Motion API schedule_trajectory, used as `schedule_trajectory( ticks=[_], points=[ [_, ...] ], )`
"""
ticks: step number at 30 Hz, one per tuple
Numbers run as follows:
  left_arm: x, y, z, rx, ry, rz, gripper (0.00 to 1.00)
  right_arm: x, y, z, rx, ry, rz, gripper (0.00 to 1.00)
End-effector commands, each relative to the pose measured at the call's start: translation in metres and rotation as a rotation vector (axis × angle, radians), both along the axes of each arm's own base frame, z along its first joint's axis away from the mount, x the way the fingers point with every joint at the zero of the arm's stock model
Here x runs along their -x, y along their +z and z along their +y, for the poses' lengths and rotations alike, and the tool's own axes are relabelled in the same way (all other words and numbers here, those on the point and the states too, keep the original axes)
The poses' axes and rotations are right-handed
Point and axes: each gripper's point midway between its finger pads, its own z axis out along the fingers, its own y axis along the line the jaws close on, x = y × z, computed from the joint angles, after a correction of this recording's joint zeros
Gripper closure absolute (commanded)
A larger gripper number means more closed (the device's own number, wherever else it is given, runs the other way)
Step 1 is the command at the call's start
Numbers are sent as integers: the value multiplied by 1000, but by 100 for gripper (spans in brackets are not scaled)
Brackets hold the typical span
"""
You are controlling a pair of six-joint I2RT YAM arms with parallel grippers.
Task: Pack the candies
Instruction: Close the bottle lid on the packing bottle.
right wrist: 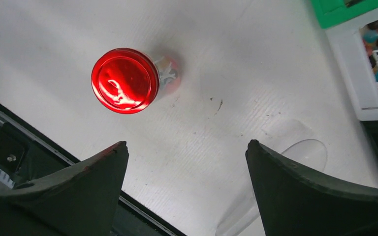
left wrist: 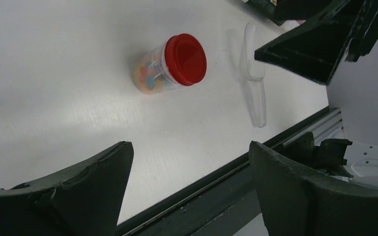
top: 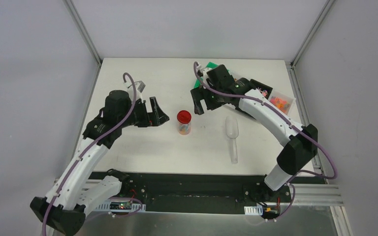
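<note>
Left gripper is hanging open above the table. Its two dark fingers are spread wide with nothing between them, and it is pointing toward the middle. Right gripper is hovering with its jaws apart too, empty, on the other side of the middle and a little farther back.

Nearest the arms' bases, a clear plastic scoop is lying flat on the white surface, with its handle toward the near edge and its bowl pointing away. Just left of it and slightly farther back, a small clear jar is standing upright between the two grippers, touching neither. A red lid is sitting on top of it. Candies are showing through the jar's wall in the left wrist view, a mix of orange, blue and pink. In the right wrist view the lid is shining up and to the left of the gap between the fingers, and the scoop's bowl is peeking in by the right finger.

Farther back on the right, beyond the right arm, a clear tub is sitting near the table's edge, holding more candies, mostly orange. At the very back, a green box is poking out from behind the right wrist; I cannot tell what it is holding.
</note>
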Motion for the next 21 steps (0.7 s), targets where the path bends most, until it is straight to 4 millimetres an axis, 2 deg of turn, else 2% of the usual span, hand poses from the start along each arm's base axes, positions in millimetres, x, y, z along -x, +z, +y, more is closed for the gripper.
schedule_trajectory(
  ticks=[1, 4, 7, 10, 11, 17, 21],
  points=[
    [-32, 24, -33, 129, -87, -82, 11, 2, 34, 25, -309, 5, -45, 11],
    [-53, 17, -42, 101, -113, -69, 14, 6, 36, 29, -432, 16, -33, 13],
    [-67, 7, -51, 93, -136, -21, 15, -2, 36, 18, -449, -10, -58, 13],
    [-73, -4, -62, 118, -174, 13, 18, -4, 31, 15, -467, -22, -53, 14],
    [-75, -8, -64, 117, -180, 20, 20, -2, 31, 19, -505, -42, -17, 25],
    [-86, -42, -61, 89, -156, 88, 27, -10, 16, 20, -492, -55, -1, 25],
    [-93, -52, -69, 115, -199, 106, 33, -13, 11, 21, -486, -59, 8, 25]
  ],
)
